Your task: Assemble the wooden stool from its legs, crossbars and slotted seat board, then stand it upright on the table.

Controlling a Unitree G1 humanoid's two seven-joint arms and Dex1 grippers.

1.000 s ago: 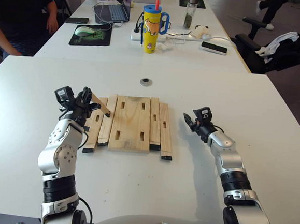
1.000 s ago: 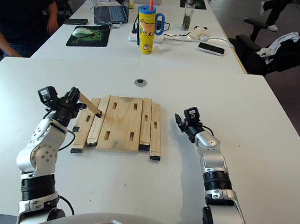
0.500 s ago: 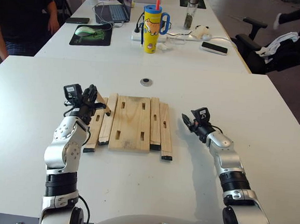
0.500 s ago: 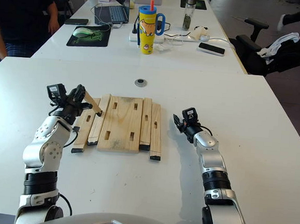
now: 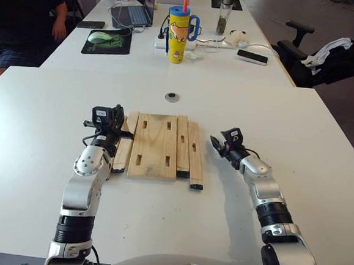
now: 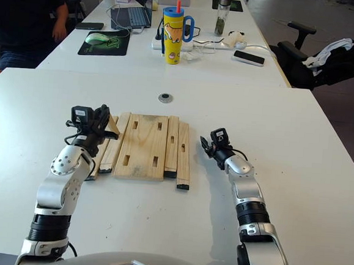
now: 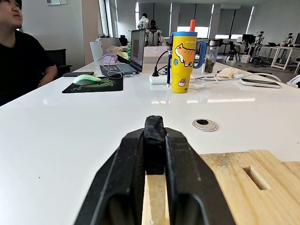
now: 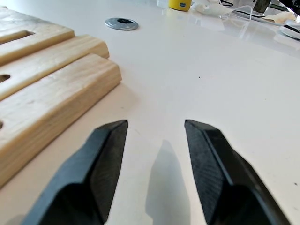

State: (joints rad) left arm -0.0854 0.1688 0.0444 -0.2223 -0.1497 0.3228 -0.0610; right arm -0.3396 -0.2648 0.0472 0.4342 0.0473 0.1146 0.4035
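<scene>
Two grippers are flanking the slotted seat board (image 5: 155,145) in the head view, the left gripper (image 5: 111,125) sitting at the pieces along its left side and the right gripper (image 5: 219,145) hovering just off the legs (image 5: 194,152) on its right. From the left wrist, the fingers are clamping a thin wooden bar (image 7: 154,199). From the right wrist, the jaws are standing spread apart over the table (image 8: 211,70).

Head pair above — wrists near table (image 5: 288,117)
</scene>
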